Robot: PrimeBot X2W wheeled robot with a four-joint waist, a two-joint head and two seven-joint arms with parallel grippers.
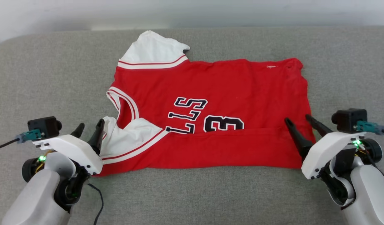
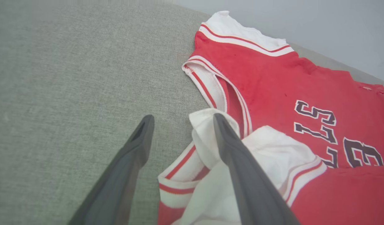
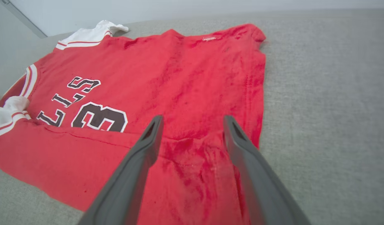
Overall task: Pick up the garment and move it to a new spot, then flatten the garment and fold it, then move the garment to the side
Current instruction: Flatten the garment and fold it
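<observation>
The red jersey garment (image 1: pixel 216 90) lies sideways on the grey cushion, collar to the left and hem to the right. Its near long edge is folded up over itself, hiding part of the black lettering and number (image 1: pixel 223 123). One white sleeve (image 1: pixel 151 50) points to the far side; the other (image 1: pixel 129 134) is folded in at the near left. My left gripper (image 1: pixel 90 125) stands open at that near sleeve (image 2: pixel 207 147), with nothing between its fingers. My right gripper (image 1: pixel 299 120) is open over the folded hem corner (image 3: pixel 195 156), holding nothing.
The garment rests on a wide grey fabric surface (image 1: pixel 38 78) with bare room on the left, on the right (image 1: pixel 348 68) and along the front edge. A pale wall (image 1: pixel 192 12) runs behind it. A thin black cable (image 1: pixel 98 200) hangs by my left arm.
</observation>
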